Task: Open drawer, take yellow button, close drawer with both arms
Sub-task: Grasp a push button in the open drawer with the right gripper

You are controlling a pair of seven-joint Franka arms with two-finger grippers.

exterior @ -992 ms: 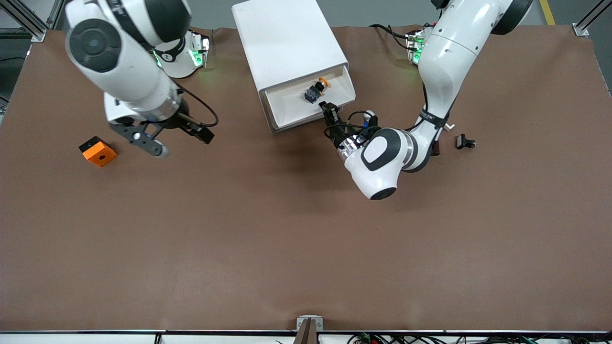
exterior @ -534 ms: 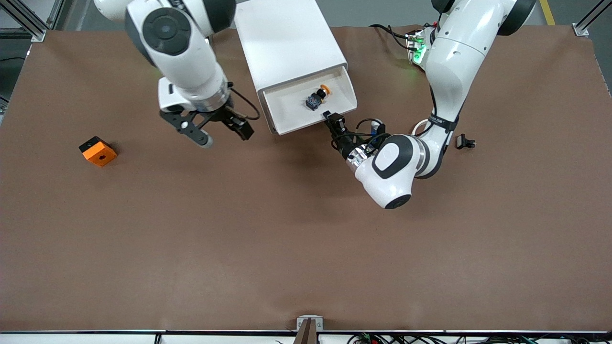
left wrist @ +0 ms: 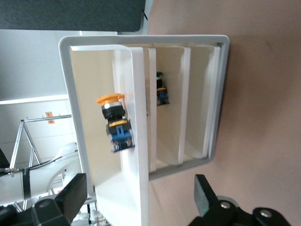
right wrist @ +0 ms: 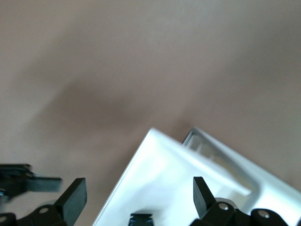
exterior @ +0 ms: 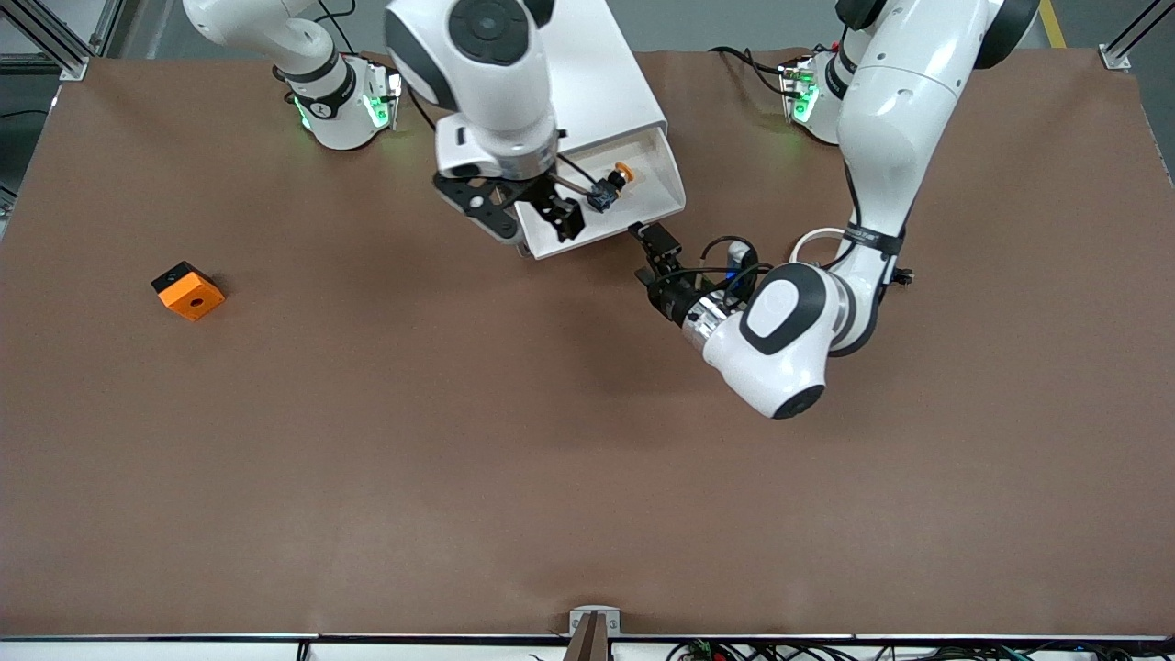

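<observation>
While the drawer [exterior: 601, 207] stands pulled out of the white cabinet [exterior: 560, 78], the button [exterior: 610, 185] lies inside it on its side. Over the drawer's corner toward the right arm's end hangs the right gripper [exterior: 532, 216], jaws wide and empty. Just in front of the drawer, the left gripper [exterior: 654, 246] is spread too, holding nothing. An orange block [exterior: 187, 290] sits well apart.

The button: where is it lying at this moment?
In the front view the button lies inside the pulled-out drawer of the white cabinet, between the arms' bases. The right tool hangs open over the drawer, beside the button.
</observation>
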